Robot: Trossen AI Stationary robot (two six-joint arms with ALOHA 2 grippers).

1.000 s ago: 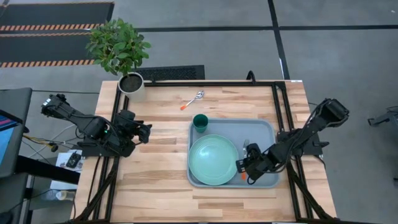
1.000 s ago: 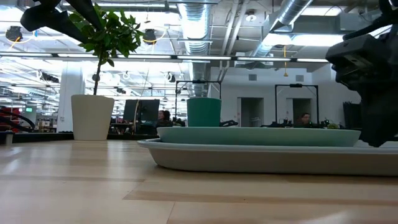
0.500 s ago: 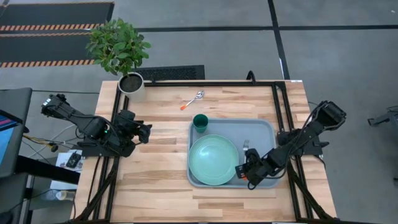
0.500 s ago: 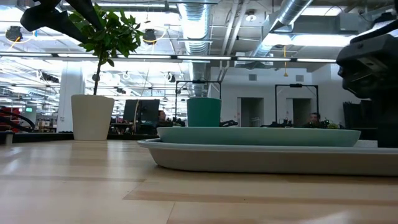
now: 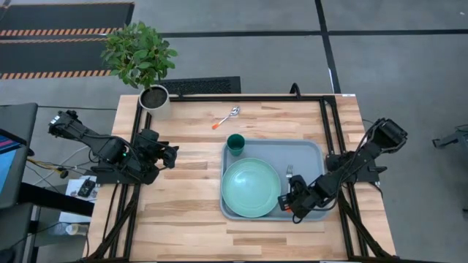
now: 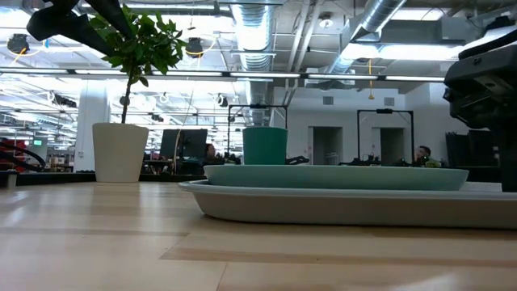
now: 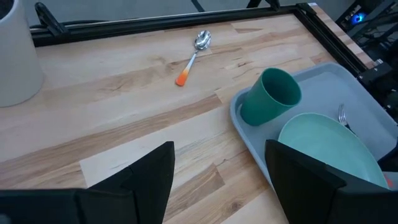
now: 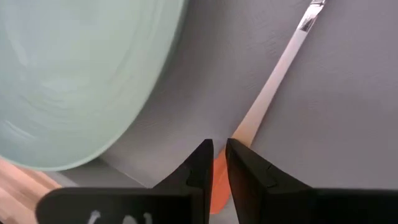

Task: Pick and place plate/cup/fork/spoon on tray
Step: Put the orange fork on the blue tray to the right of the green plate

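The right gripper (image 8: 214,163), nearly closed around the orange-handled metal fork (image 8: 273,78) (now lying on the blue-grey plastic tray (image 5: 311,150)), has drawn back slightly.

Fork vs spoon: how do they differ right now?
The fork lies in the tray beside the plate; the spoon lies on the bare table. The right gripper is at the fork's handle; nothing touches the spoon. Both have orange handles.
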